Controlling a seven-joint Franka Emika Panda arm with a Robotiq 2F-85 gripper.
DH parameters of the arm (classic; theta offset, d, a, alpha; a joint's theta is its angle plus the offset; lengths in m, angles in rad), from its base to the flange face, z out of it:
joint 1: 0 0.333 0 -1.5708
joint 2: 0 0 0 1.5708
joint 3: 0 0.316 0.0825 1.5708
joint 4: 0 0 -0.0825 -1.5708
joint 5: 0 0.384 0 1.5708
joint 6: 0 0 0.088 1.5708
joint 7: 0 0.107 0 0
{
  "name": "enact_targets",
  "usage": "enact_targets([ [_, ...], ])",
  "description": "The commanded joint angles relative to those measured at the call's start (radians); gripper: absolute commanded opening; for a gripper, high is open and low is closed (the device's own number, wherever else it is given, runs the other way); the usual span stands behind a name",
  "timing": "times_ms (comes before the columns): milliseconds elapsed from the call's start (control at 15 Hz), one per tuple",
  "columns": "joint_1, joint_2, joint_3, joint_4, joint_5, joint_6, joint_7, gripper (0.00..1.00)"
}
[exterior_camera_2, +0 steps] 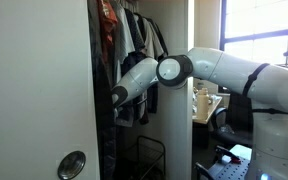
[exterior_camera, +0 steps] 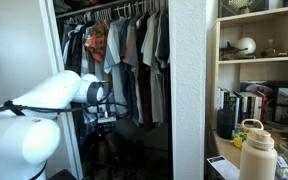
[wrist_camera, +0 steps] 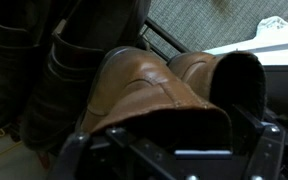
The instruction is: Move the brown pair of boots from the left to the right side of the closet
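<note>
Reaching into the closet (exterior_camera: 134,60), the gripper (wrist_camera: 169,150) sits over the brown boots (wrist_camera: 149,85); the jaws are open.

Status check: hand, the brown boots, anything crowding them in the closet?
Hand right over brown boots, jaws open. Boots upright, side by side. Dark boots close alongside; hanging clothes overhead.

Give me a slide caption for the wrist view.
Wrist view: gripper close over brown boots on the closet floor, dark boots standing beside them.

No legible text or labels.
</note>
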Motion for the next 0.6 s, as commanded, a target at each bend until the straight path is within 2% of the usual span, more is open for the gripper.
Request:
enact_targets([
  [0,0.004,-0.044,-0.011,-0.092,-0.013,-0.03,0.014,1.0],
  [267,0.036,-0.039,-0.029,-0.132,-0.069,0.049,0.028,1.0],
  [533,0.067,-0.029,-0.048,-0.157,-0.164,0.065,0.017,1.0],
])
